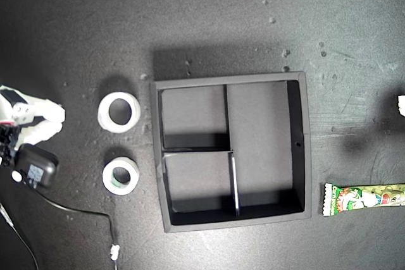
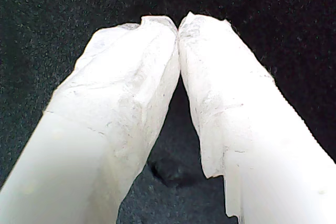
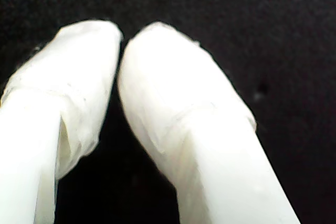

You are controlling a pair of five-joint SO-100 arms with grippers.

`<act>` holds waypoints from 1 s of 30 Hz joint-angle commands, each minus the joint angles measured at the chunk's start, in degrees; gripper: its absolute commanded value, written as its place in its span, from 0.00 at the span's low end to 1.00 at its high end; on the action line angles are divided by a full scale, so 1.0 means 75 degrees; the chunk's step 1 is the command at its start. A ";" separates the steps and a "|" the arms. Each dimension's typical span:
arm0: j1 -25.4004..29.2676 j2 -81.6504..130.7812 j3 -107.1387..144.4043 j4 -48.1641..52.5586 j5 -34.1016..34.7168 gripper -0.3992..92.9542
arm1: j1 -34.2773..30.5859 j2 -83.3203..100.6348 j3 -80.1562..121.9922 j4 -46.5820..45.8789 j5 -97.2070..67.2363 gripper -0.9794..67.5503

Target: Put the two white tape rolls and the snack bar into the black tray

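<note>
The black tray (image 1: 302,143) sits mid-table with two small compartments toward the exterior view's left and one long one toward its right; all hold nothing. Two white tape rolls lie flat to the tray's left in the exterior view: the wider one (image 1: 104,112) farther back, the one with a greenish core (image 1: 109,178) nearer. The snack bar (image 1: 364,198) lies by the tray's near right corner, cut off by the exterior view's right edge. My first gripper (image 2: 178,24) and my second gripper (image 3: 119,40) are both shut on nothing, over bare black surface.
An arm with white padded fingers (image 1: 38,121) and a black motor block (image 1: 35,165) stands at the exterior view's left edge, its cable (image 1: 82,210) trailing toward the front. A white scrap of another arm (image 1: 401,104) shows at the right edge. I cannot tell which arm is which.
</note>
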 commanded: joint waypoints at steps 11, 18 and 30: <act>0.0363 0.0363 0.0434 0.0293 -0.0387 0.01 | -0.0129 -0.0035 0.0094 0.0094 0.0187 0.01; 0.0363 0.0352 0.0434 0.0270 -0.0457 0.01 | 0.0012 -0.0035 0.0094 0.0094 0.0246 0.01; 0.0480 0.0340 0.0422 -0.2098 0.0809 0.00 | 0.0082 -0.0035 0.0094 -0.0375 0.3715 0.01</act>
